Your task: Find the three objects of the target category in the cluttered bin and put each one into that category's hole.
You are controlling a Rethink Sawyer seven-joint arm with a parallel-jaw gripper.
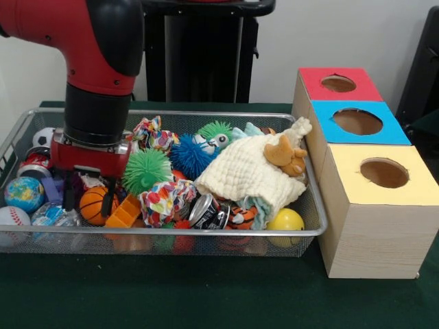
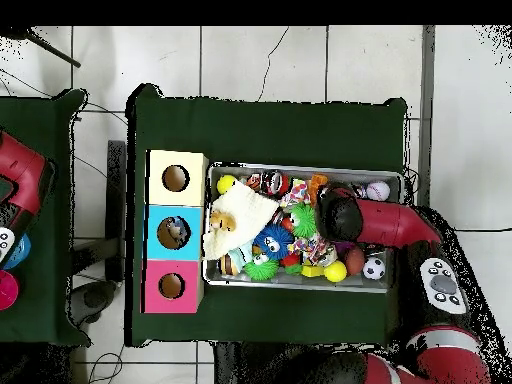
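Note:
The wire mesh bin (image 1: 206, 232) is full of toys; it also shows in the overhead view (image 2: 300, 167). My gripper (image 1: 88, 200) is down in the bin's left part, open, its fingers (image 1: 108, 202) either side of an orange basketball (image 1: 92, 205). A crinkly clear bottle (image 1: 58, 218) lies just left of the gripper by the front rim, apart from it. I make out no other clear bottles. The blue-topped hole (image 1: 357, 121) is the middle one on the wooden box, right of the bin; it also shows in the overhead view (image 2: 173, 232). In the overhead view my arm (image 2: 385, 222) hides the gripper.
The red-topped hole (image 1: 338, 83) and the yellow-topped hole (image 1: 384, 173) flank the blue one. A cream cloth (image 1: 240, 175) with a brown plush toy (image 1: 287, 154) covers the bin's right part. A silver can (image 1: 209, 212), spiky balls (image 1: 146, 170), a globe ball (image 1: 23, 194) and a baseball (image 1: 12, 218) crowd the bin.

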